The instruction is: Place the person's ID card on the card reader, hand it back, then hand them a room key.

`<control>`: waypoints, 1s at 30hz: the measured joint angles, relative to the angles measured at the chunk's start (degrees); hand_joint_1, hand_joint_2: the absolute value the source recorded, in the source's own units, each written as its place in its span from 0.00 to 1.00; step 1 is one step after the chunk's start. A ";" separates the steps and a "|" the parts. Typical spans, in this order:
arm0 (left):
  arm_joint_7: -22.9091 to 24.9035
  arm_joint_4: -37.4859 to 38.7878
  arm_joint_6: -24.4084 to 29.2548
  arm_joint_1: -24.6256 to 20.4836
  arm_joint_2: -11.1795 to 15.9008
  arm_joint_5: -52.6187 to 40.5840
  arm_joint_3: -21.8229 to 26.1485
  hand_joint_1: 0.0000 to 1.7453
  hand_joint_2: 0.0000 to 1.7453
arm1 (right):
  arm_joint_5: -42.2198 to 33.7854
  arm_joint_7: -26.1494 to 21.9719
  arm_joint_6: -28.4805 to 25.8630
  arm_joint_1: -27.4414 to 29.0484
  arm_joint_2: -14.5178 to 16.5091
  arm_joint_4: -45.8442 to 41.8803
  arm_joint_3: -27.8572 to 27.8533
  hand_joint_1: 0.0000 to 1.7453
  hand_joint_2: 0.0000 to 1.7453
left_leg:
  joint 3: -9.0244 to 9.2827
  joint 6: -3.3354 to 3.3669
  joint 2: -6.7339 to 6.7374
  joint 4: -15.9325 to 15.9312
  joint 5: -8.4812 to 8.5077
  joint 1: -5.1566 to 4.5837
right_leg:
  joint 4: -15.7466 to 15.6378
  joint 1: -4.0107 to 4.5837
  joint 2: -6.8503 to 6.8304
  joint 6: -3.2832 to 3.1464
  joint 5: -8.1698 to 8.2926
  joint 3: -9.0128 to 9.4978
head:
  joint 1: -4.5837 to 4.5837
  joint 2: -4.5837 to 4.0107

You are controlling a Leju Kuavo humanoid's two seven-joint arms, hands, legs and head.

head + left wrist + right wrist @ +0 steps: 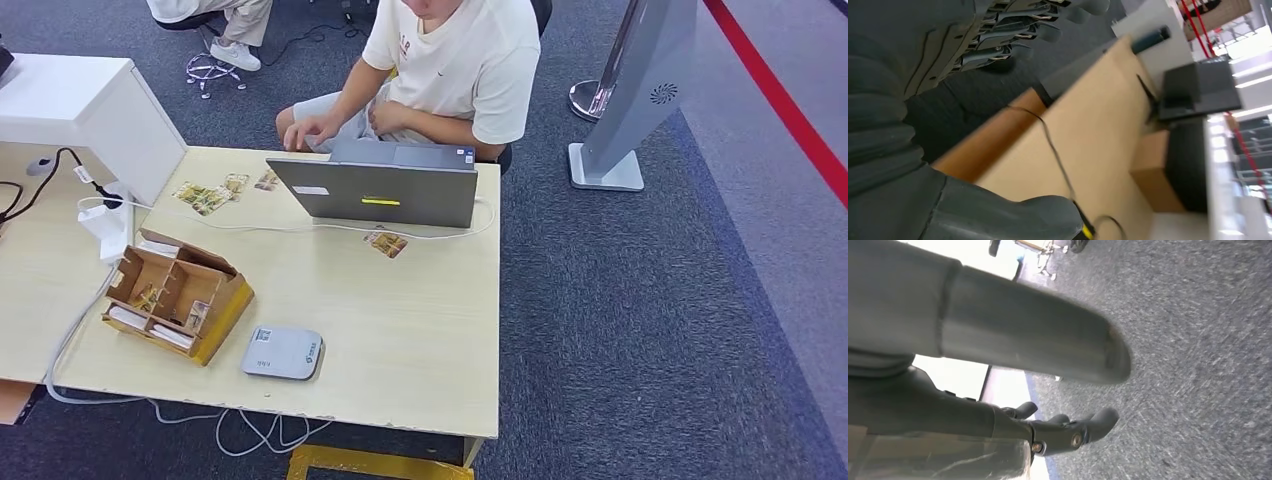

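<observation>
A flat grey card reader (282, 352) lies near the table's front edge. Left of it stands an open cardboard box (178, 293) with cards upright in its compartments. Patterned cards lie loose on the table: one (386, 242) in front of the laptop, others (205, 197) at the far left. A person (450, 70) in a white shirt sits behind the table, one hand (308, 130) on its far edge. My left hand (898, 85) is raised above table height with its fingers (1013, 30) apart from the thumb, holding nothing. My right hand (998, 340) hangs over the carpet, fingers (1073, 432) loosely spread, empty.
A grey laptop (385, 190) stands open toward the person, its white cable (300, 228) running across the wooden table (420, 330). A white cabinet (80, 110) stands at the left. More cables (250, 430) hang off the front edge. A grey stand (630, 100) is on the carpet at right.
</observation>
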 joint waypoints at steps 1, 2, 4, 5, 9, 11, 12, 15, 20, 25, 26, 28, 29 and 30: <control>0.07 -0.58 0.01 3.19 -1.30 -1.62 2.56 0.00 1.00 | -0.15 0.07 0.27 -0.05 -0.08 -0.01 -0.27 0.00 0.00 | -0.05 0.02 -0.37 0.01 -0.04 0.00 | -0.04 0.01 -0.36 0.01 -0.14 0.09 | 0.07 0.01; 0.33 -1.39 0.15 6.02 -2.95 -3.00 4.91 0.00 1.00 | -0.31 0.10 0.36 -0.22 -0.13 -0.01 -0.52 0.00 0.00 | -0.08 0.04 -0.64 0.02 -0.08 -0.01 | -0.07 0.00 -0.64 0.03 -0.25 0.18 | 0.07 0.01; 0.71 -3.00 0.62 10.51 -6.74 -4.69 8.70 0.00 1.00 | -0.62 0.26 0.36 -0.60 -0.16 -0.01 -1.01 0.00 0.00 | -0.13 0.07 -0.99 0.05 -0.11 -0.02 | -0.09 0.01 -0.99 0.07 -0.35 0.33 | 0.08 0.00; 0.79 -3.61 0.90 12.12 -8.65 -5.27 10.33 0.00 1.00 | -0.75 0.40 0.36 -0.73 -0.18 -0.02 -1.27 0.00 0.00 | -0.17 0.08 -1.09 0.07 -0.12 -0.02 | -0.09 0.04 -1.09 0.08 -0.36 0.39 | 0.09 0.00; 0.70 -4.37 1.76 15.76 -14.74 -7.00 14.87 0.00 1.00 | -0.87 0.81 0.38 -0.86 -0.45 -0.06 -1.96 0.00 0.00 | -0.28 0.12 -1.36 0.18 -0.14 -0.01 | -0.11 0.12 -1.40 0.10 -0.36 0.47 | 0.14 0.00; 0.66 -4.38 2.01 16.55 -16.70 -7.70 16.50 0.00 1.00 | -0.87 0.84 0.37 -0.89 -0.56 -0.06 -2.22 0.00 0.00 | -0.31 0.13 -1.48 0.22 -0.14 0.00 | -0.11 0.14 -1.55 0.11 -0.37 0.51 | 0.18 0.00; 0.65 -4.36 2.11 16.80 -17.54 -7.94 17.21 0.00 1.00 | -0.87 0.84 0.36 -0.94 -0.58 -0.06 -2.34 0.00 0.00 | -0.31 0.13 -1.53 0.24 -0.13 0.01 | -0.11 0.15 -1.61 0.12 -0.37 0.54 | 0.20 -0.01; 0.65 -4.27 2.20 17.32 -19.22 -8.24 18.98 0.00 1.00 | -0.87 0.83 0.36 -1.04 -0.58 -0.07 -2.66 0.00 0.00 | -0.30 0.15 -1.71 0.26 -0.11 0.05 | -0.11 0.19 -1.78 0.12 -0.37 0.61 | 0.22 -0.01; 0.65 -4.11 2.23 17.55 -20.48 -8.58 20.84 0.00 1.00 | -0.87 0.84 0.36 -1.07 -0.60 -0.09 -2.87 0.00 0.00 | -0.28 0.15 -1.91 0.27 -0.09 0.15 | -0.11 0.30 -2.00 0.12 -0.38 0.73 | 0.22 -0.01; 0.65 -4.07 2.25 17.61 -21.09 -8.65 21.52 0.00 1.00 | -0.87 0.84 0.37 -1.13 -0.61 -0.12 -2.91 0.00 0.00 | -0.28 0.14 -1.97 0.27 -0.09 0.24 | -0.11 0.39 -2.02 0.11 -0.38 0.76 | 0.24 0.00; 0.65 -4.07 2.25 17.62 -21.15 -8.65 21.58 0.00 1.00 | -0.87 0.84 0.37 -1.13 -0.61 -0.12 -2.92 0.00 0.00 | -0.28 0.14 -1.97 0.27 -0.09 0.25 | -0.11 0.40 -2.02 0.11 -0.38 0.76 | 0.24 0.00; 0.65 -4.07 2.30 17.63 -21.25 -8.71 21.79 0.00 1.00 | -0.87 0.83 0.37 -1.13 -0.61 -0.13 -2.94 0.00 0.00 | -0.28 0.14 -1.97 0.28 -0.09 0.28 | -0.11 0.43 -2.02 0.11 -0.38 0.77 | 0.24 0.00; 0.66 -4.07 2.43 17.64 -21.31 -8.86 21.90 0.00 1.00 | -0.87 0.83 0.36 -1.14 -0.61 -0.14 -2.96 0.00 0.00 | -0.28 0.14 -1.97 0.28 -0.09 0.29 | -0.11 0.44 -2.02 0.11 -0.38 0.77 | 0.25 0.00; 0.67 -4.06 2.70 17.65 -21.40 -9.18 22.01 0.00 1.00 | -0.87 0.83 0.37 -1.14 -0.61 -0.14 -2.98 0.00 0.00 | -0.28 0.14 -1.98 0.28 -0.09 0.29 | -0.11 0.45 -2.02 0.11 -0.38 0.77 | 0.24 0.00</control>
